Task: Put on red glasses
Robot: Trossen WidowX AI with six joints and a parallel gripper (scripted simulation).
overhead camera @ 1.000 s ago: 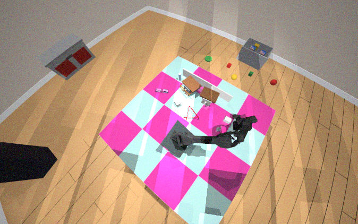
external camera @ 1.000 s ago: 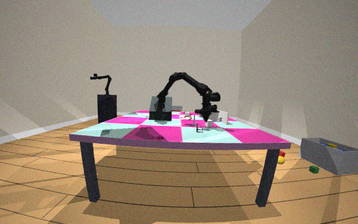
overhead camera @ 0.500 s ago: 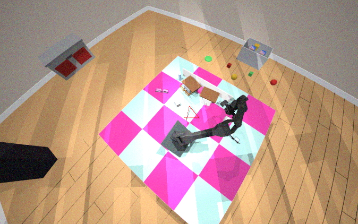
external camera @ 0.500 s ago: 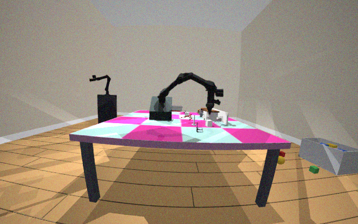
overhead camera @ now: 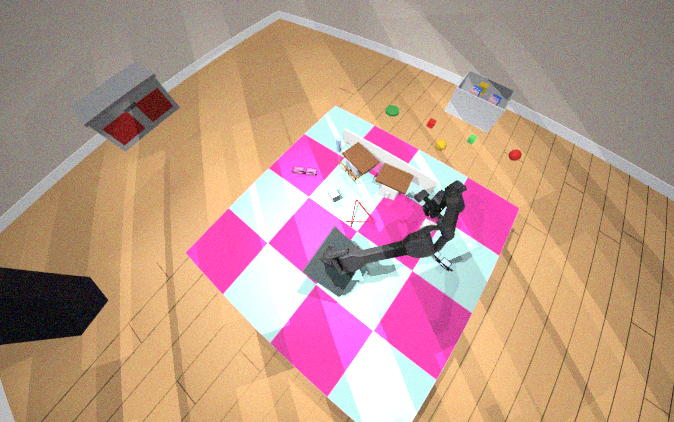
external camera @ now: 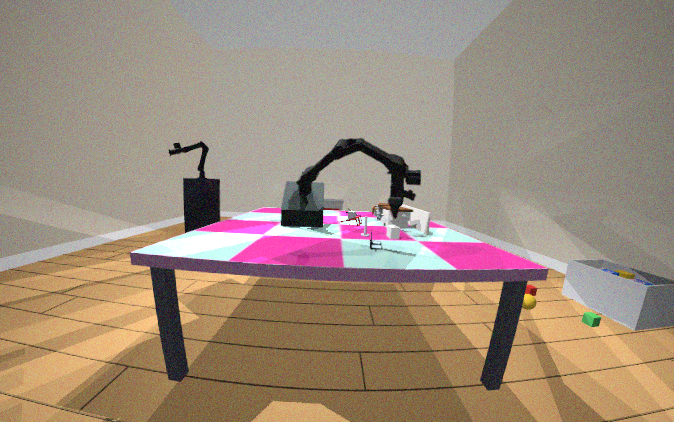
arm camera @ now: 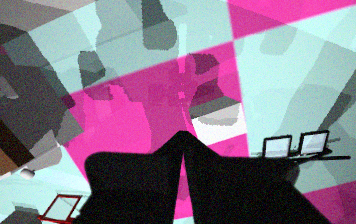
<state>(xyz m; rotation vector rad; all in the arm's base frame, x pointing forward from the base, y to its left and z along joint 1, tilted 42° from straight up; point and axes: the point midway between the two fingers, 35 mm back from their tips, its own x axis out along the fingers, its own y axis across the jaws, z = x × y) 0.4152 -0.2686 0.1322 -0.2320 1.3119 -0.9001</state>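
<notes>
The red glasses (overhead camera: pixel 364 210) (external camera: pixel 357 219) lie on the checkered table (overhead camera: pixel 320 345) (external camera: pixel 300 250) in front of two brown-topped display heads (overhead camera: pixel 360 156) (overhead camera: pixel 395 177). In the wrist view their frame (arm camera: pixel 67 197) shows at the bottom left. I cannot make out the green tag on either head. My gripper (overhead camera: pixel 424 196) (external camera: pixel 395 214) (arm camera: pixel 183 135) is shut and empty. It points down just right of the right-hand head, well away from the red glasses.
Black glasses (overhead camera: pixel 443 260) (external camera: pixel 375 244) (arm camera: pixel 277 146) lie right of the arm. Pink glasses (overhead camera: pixel 305 171) and a small white cube (overhead camera: pixel 337 195) (external camera: pixel 393 231) lie near the heads. A white board (overhead camera: pixel 394 157) (external camera: pixel 422 220) stands behind the heads. The arm's base (overhead camera: pixel 332 260) (external camera: pixel 301 205) sits mid-table.
</notes>
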